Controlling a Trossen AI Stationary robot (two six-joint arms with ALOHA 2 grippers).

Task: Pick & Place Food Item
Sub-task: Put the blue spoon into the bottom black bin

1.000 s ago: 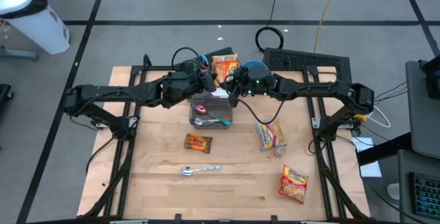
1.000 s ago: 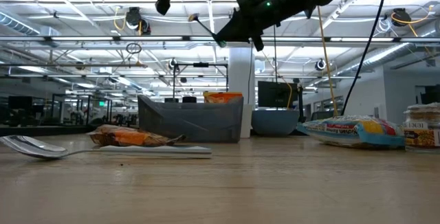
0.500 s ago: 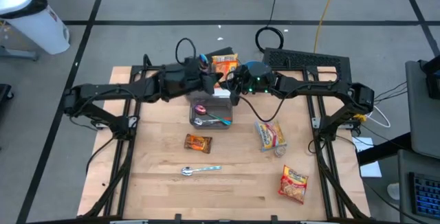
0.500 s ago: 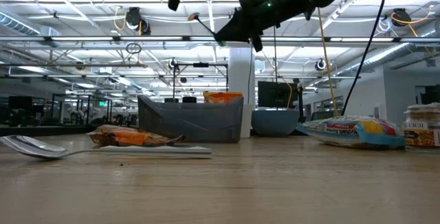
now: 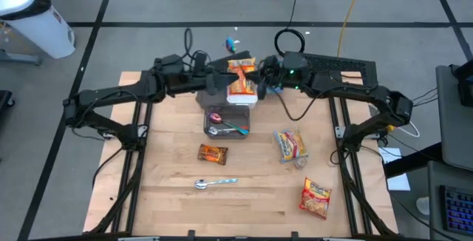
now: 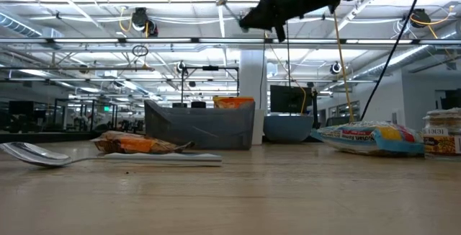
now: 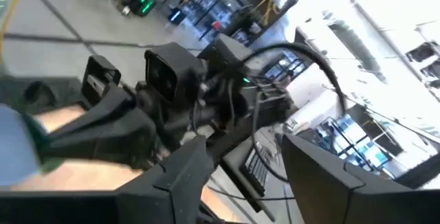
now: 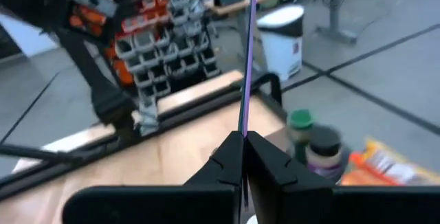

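Four cameras — one overhead, one at tabletop level, two on wrists.
I see the table (image 5: 222, 197) from straight above; low view looks level toward 12 o'clock — both share the spoon (image 5: 214, 183).

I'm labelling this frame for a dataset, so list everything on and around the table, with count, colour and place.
Grey bin: one, table centre, holding utensils.
Snack packet: one, orange-brown, in front of the bin.
Spoon: one, silver, front centre.
Noodle packets: two, yellow-red, right side; the second nearer the front.
White tray: one, table back, with an orange packet in it.
Keyboard: one, black, behind the table.
Left gripper: table back, raised.
Right gripper: shut on a thin purple utensil.
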